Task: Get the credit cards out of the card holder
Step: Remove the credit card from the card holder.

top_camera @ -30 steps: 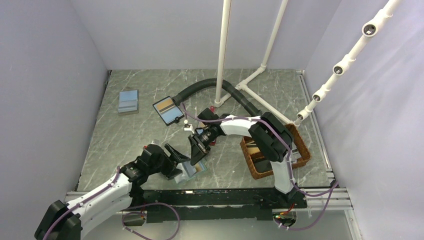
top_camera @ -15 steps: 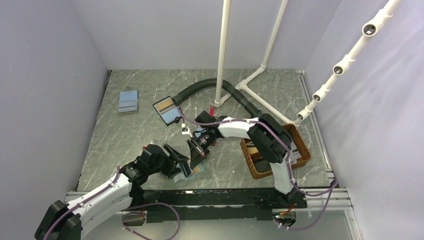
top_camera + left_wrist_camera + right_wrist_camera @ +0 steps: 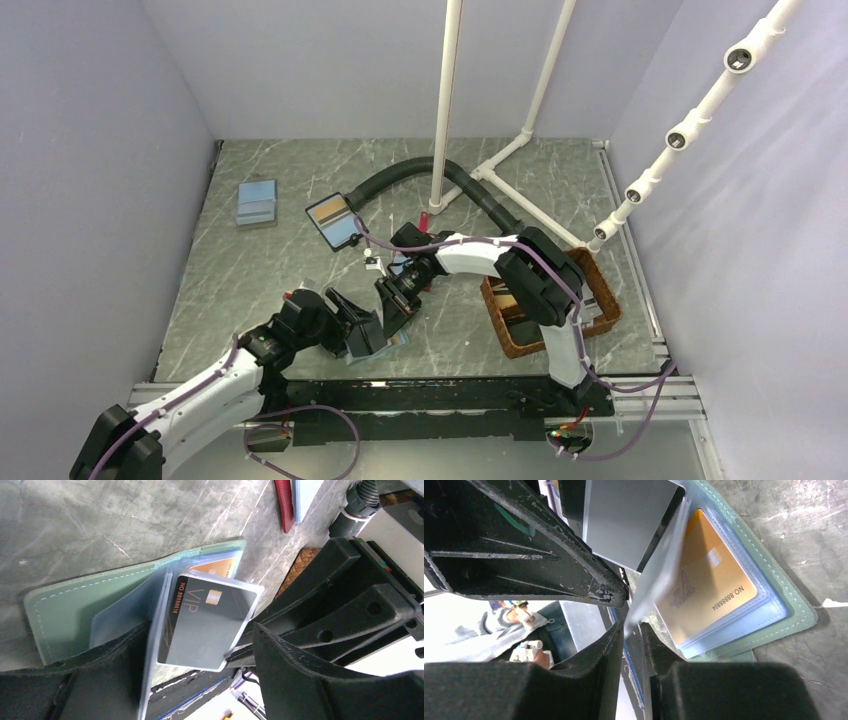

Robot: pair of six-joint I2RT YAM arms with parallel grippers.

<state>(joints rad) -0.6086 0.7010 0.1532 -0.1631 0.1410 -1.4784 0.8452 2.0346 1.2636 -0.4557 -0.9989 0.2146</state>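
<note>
**A:** Top external view: what was the left claw doing at the near edge of the grey marbled surface?

**B:** It stood spread wide over the muted teal-green, stitched rectangular card holder. The holder lay open and flat on that surface, just ahead of the arm bases. From the left wrist camera, one finger seemed to bear on the holder's near edge and steady it. The claw gripped nothing.

**A:** And inside the holder?

**B:** A dark grey plastic credit card marked VIP stood tilted up off the holder's face, inside a clear plastic sleeve. To its right an orange plastic credit card lay flat in its own pocket.

**A:** The right claw?

**B:** Its fingers were almost pressed together, pinching the lower edge of that clear plastic sleeve. Blur left the exact contact a little uncertain.

**A:** So which step was it?

**B:** I judged it the opening of the extraction: a page was lifted, but no card was free. The next move would call for a pinch on a bare card edge. The card would then be drawn out along the sleeve's mouth while the left claw held the holder down, or the whole holder might lift. A brown wicker basket sat far to the right, well apart.
</note>
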